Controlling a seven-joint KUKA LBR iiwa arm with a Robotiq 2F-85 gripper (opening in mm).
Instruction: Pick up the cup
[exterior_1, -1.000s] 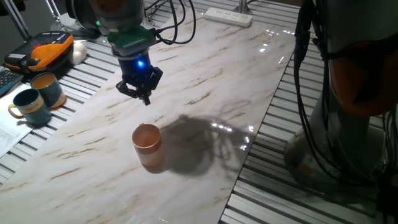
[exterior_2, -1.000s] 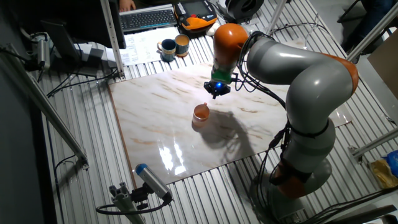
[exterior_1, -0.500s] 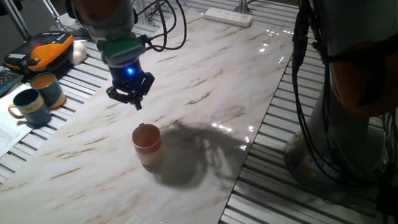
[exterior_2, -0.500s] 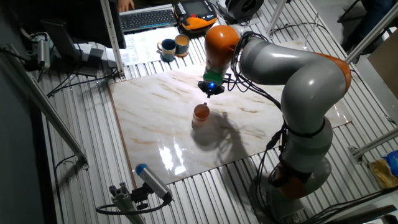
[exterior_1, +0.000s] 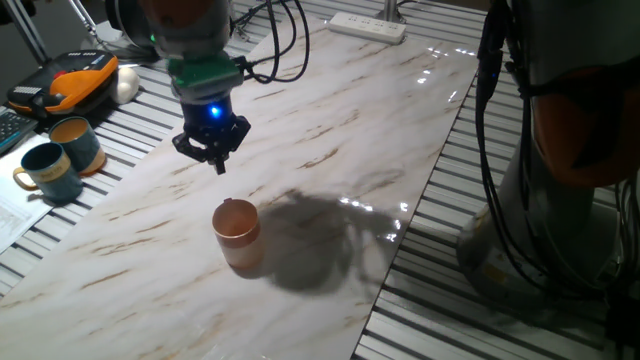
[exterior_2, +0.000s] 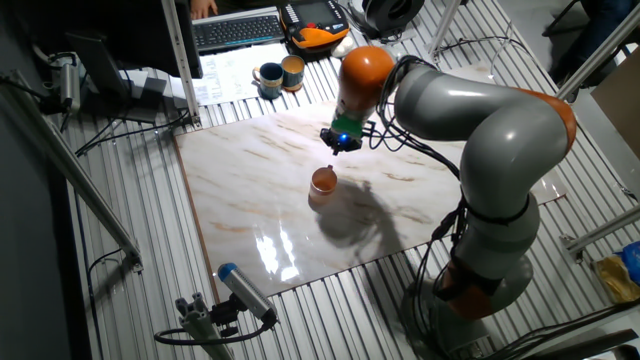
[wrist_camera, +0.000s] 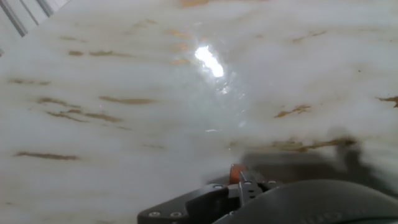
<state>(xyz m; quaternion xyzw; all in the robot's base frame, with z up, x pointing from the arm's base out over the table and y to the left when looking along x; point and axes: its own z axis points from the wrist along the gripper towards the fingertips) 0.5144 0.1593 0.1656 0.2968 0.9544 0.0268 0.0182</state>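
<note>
The cup (exterior_1: 237, 233) stands upright on the marble-patterned bench (exterior_1: 330, 130), mouth up, clear of every other object; in the other fixed view it sits near the middle of the slab (exterior_2: 322, 183). The gripper (exterior_1: 211, 153) hangs above the bench behind the cup, apart from it and holding nothing. The jaws stand closed: the closer fixed view shows the fingers together under the blue light, and the hand view shows bare marble with a sliver of orange at its lower edge, possibly the cup rim.

Two mugs (exterior_1: 60, 158) stand off the slab on the slatted frame, beside an orange-and-black case (exterior_1: 70, 80); neither concerns the task.

Judgement on handling: the cup appears small, light and rigid, with a small handle on one side and smooth walls that could slip under a shallow pinch. It would likely tip if struck on one side. The soundest hold seems to be across the rim, one finger inside and one outside, or across the full body below the rim, approached squarely from above.
</note>
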